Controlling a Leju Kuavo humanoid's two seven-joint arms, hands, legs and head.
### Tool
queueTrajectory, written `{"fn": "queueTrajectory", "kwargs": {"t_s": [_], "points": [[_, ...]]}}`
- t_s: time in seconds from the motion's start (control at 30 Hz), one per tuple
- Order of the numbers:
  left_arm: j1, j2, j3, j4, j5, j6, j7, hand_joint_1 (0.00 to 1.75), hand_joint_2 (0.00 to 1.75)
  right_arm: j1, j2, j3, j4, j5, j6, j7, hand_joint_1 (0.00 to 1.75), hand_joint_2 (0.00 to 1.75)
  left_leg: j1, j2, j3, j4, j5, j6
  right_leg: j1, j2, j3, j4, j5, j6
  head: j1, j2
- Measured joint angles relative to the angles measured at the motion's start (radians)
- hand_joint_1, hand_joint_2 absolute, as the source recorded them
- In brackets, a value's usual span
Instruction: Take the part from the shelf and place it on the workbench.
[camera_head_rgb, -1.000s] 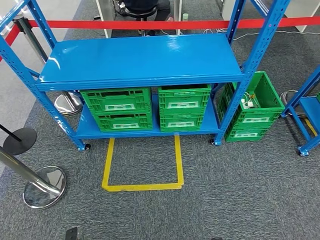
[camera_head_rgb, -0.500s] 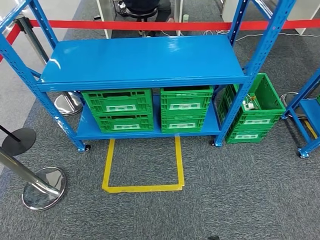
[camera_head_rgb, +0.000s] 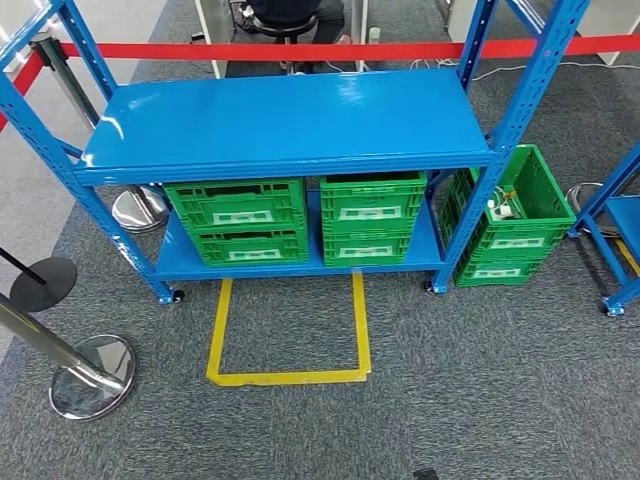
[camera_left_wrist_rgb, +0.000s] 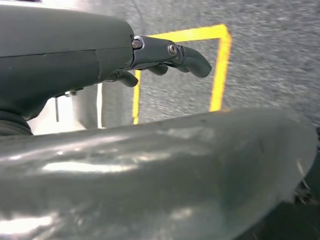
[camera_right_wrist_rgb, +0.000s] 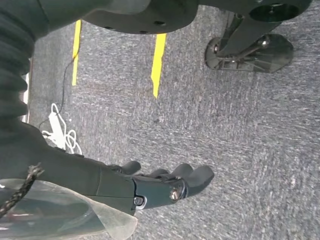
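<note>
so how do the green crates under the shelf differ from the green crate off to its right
The green crates under the shelf sit in two stacks on the lower blue board, their tops covered by the shelf top. The green crate beside the rack stands on the carpet outside the frame, open-topped, with small white items inside. That crate sits angled; the shelf crates face squarely forward. All are green slotted plastic with pale labels.

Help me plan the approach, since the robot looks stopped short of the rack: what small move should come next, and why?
Probably a short step forward into the yellow floor marking. The blue shelf lies beyond it, and the left hand and right hand hang over carpet holding nothing, too far to reach the green crates.
</note>
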Motion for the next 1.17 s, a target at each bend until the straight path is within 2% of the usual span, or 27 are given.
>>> {"fn": "queueTrajectory", "kwargs": {"t_s": [0.1,0.2,0.23,0.33,0.4,0.8,1.17], "points": [[-0.001,0.000,0.003,0.000,0.018,-0.005,-0.061,0.00,0.00,0.001,0.000,0.000,0.000,-0.008,-0.001,-0.005,0.00,1.75,0.001,0.000,0.003,-0.005,0.002,0.003,0.004,0.000,0.001,0.000,-0.001,-0.004,0.000,0.000],[-0.003,0.000,0.008,0.001,0.024,-0.005,-0.094,0.00,0.00,0.001,0.000,0.000,0.000,-0.008,-0.006,-0.009,0.00,1.75,0.004,0.000,0.005,-0.007,0.004,-0.002,0.008,0.000,0.002,0.001,-0.004,-0.011,0.000,0.000],[-0.004,0.000,0.009,0.001,0.023,-0.005,-0.098,0.00,0.00,0.001,0.000,0.000,0.000,-0.008,-0.008,-0.009,0.00,1.75,0.005,0.000,0.005,-0.008,0.004,-0.007,0.009,-0.001,0.002,0.001,-0.004,-0.012,0.000,0.000],[-0.004,0.000,0.010,0.001,0.019,0.002,-0.106,0.00,0.00,0.001,0.000,0.000,0.000,-0.007,-0.012,-0.009,0.00,1.75,0.009,0.000,0.005,-0.010,0.003,-0.035,0.011,-0.001,0.001,0.003,-0.005,-0.014,0.000,0.000],[-0.004,0.000,0.010,0.001,0.017,0.007,-0.112,0.00,0.00,0.001,0.000,0.000,0.000,-0.008,-0.013,-0.009,0.00,1.75,0.010,0.000,0.005,-0.010,0.003,-0.043,0.011,-0.001,0.001,0.003,-0.005,-0.014,0.001,0.000],[-0.005,0.001,0.011,0.001,-0.015,0.015,-0.148,0.00,0.00,0.001,0.000,-0.001,0.000,-0.014,-0.014,-0.009,0.00,1.75,0.004,0.000,0.004,-0.008,0.002,-0.043,0.004,-0.001,0.001,0.003,-0.003,-0.012,0.001,0.000],[-0.008,0.001,0.009,0.001,-0.031,0.009,-0.157,0.00,0.00,0.001,0.000,-0.001,0.000,-0.014,-0.014,-0.017,0.00,1.75,0.002,0.000,0.004,-0.008,0.002,-0.043,0.004,-0.001,0.001,0.003,-0.003,-0.011,0.001,0.000]]}}
